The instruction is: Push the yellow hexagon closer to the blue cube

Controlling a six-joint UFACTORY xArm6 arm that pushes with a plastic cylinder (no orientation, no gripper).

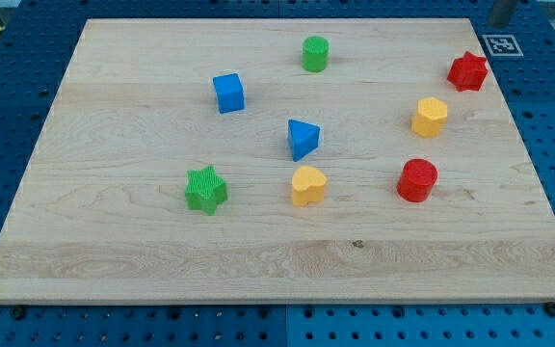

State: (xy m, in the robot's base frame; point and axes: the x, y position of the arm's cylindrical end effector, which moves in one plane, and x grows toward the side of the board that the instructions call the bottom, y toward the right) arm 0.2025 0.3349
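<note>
The yellow hexagon [430, 117] lies on the right part of the wooden board [143, 251]. The blue cube [228, 93] lies at the upper left of centre, well apart from the hexagon. A blue triangular block [303, 139] sits between them, a little lower. A grey rod end shows at the view's top right corner, and my tip [498, 21] is just beyond the board's top right corner, above and to the right of the hexagon and touching no block.
A green cylinder [315, 54] is at the top centre and a red star [468, 71] at the upper right. A red cylinder [417, 180], a yellow heart [307, 185] and a green star [205, 189] lie across the middle. A black-and-white marker [501, 44] sits off the board's top right corner.
</note>
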